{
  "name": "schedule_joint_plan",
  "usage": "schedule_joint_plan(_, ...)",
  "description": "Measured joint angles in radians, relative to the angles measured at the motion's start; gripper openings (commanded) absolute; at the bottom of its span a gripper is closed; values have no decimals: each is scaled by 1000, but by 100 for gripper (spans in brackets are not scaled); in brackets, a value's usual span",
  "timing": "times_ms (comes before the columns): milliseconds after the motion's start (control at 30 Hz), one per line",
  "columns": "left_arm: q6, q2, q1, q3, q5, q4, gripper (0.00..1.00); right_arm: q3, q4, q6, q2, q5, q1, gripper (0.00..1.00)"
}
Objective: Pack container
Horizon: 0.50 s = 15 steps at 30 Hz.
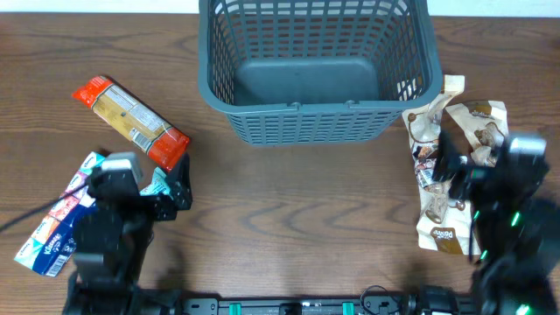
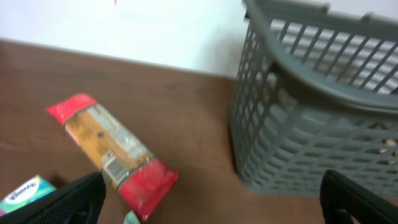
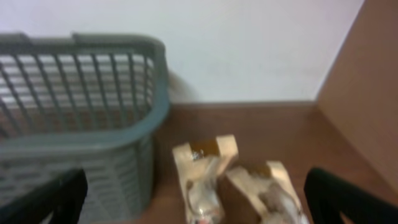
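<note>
The container (image 1: 306,122), a dark grey slotted basket, stands empty at the table's far middle. A red and orange snack pack (image 1: 131,122) lies left of it. My left gripper (image 1: 175,191) is open just below that pack's near red end, holding nothing. In the left wrist view the pack (image 2: 115,152) lies ahead between the wide fingers (image 2: 68,202), with the container (image 2: 311,124) to the right. My right gripper (image 1: 448,168) is open over two beige snack bags (image 1: 433,140). The right wrist view shows these bags (image 3: 202,174) between the fingers (image 3: 351,199), beside the container (image 3: 81,143).
A blue and white tissue pack (image 1: 57,227) lies at the near left beside the left arm, and its corner (image 2: 25,193) shows in the left wrist view. The second beige bag (image 1: 481,122) lies right of the first. A white wall stands behind the table.
</note>
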Motion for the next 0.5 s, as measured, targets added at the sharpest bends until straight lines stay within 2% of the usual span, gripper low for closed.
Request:
schedule_joint_plan(200,0,154,0,40,0,-36,98,491,-367,-66,445,-64,-68,99)
schedule_joint_plan(300,0,192,0,48,0,-49,99,705,-447,-95,618,-112,-77,97)
schedule_joint_plan(433,0,198,0,56,0,-67,99,901,-422,-111,756,-175,-77,86)
schedule_joint_plan(467,0,198,0,58,0,-68,98,943,-423,-108,783,-183,-80,80)
schedule_joint_plan(500,0,198,0,61,0,-68,99,980,-420,-106,808,-192,-85,68)
